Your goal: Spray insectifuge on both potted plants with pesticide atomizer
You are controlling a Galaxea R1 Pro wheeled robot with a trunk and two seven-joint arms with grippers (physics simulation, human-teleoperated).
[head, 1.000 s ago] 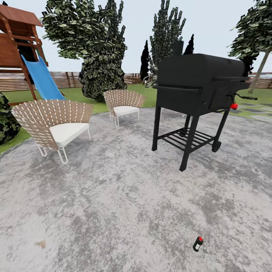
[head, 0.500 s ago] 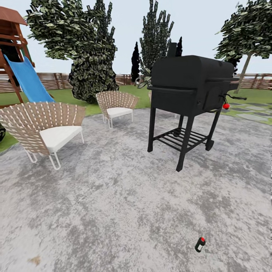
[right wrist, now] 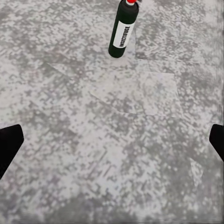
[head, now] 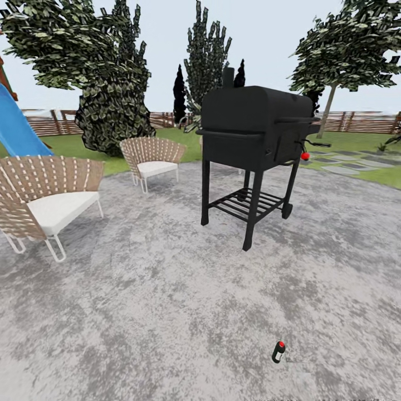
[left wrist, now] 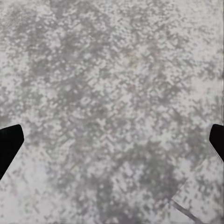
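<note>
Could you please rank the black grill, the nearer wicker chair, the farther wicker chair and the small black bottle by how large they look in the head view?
1. black grill
2. nearer wicker chair, partly cut off by the picture's edge
3. farther wicker chair, probably a matching chair that looks smaller only through distance
4. small black bottle

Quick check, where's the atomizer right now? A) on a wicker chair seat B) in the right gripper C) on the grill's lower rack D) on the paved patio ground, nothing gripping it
D: the atomizer stands alone on the grey paving, nearer the camera than the grill, with nothing gripping it.
</note>
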